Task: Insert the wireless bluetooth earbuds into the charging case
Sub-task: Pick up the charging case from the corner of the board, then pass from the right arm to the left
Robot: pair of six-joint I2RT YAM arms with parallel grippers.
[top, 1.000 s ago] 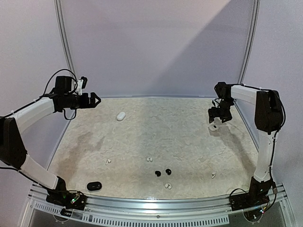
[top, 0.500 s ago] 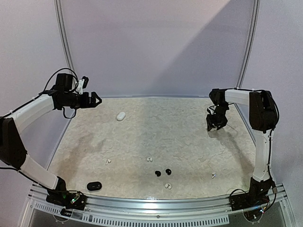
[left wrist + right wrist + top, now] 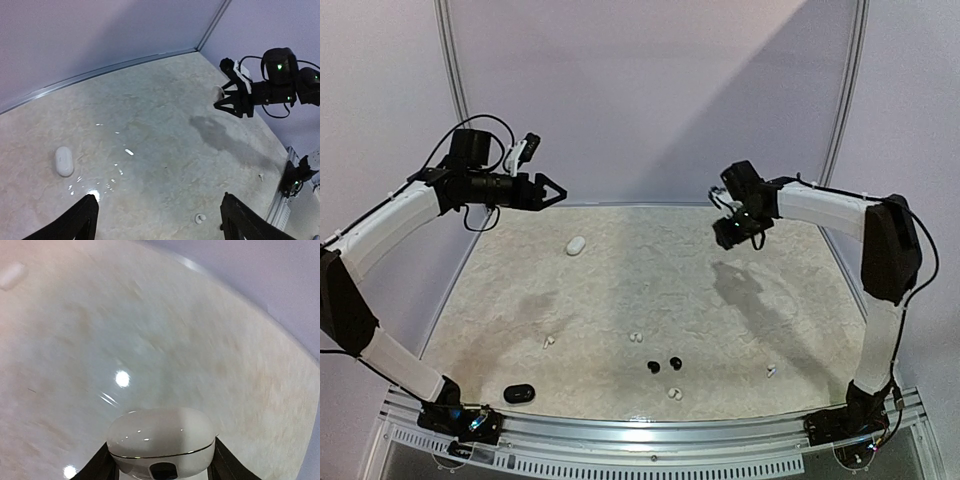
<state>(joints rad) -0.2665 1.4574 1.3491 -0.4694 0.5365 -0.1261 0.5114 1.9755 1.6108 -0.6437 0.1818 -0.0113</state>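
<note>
Right jaws: closed on a white case (image 3: 162,440), one finger pressed against each side. I have it held up off the surface (image 3: 620,290), over the far right part. The lid is down and a thin seam runs round the shell. I cannot see what is inside.

Left jaws: spread wide with nothing between them. They are raised over the far left corner and point in toward the middle.

Second white case (image 3: 576,245): lies flat on the far part of the surface, left of centre, well apart from both arms. It is shut, and my left wrist view shows it (image 3: 64,161) as a smooth closed pod.

Black case (image 3: 519,393): at the near edge on the left, near the left arm's base. It looks shut, but it is too small to be sure.

Buds: all the ones I can see lie loose on the surface, apart from every case. Two black buds (image 3: 653,367) sit side by side near the front centre. White buds (image 3: 636,337) lie just beyond them, with another in front (image 3: 673,393). One is off to the left (image 3: 549,341) and one off to the right (image 3: 771,371).
</note>
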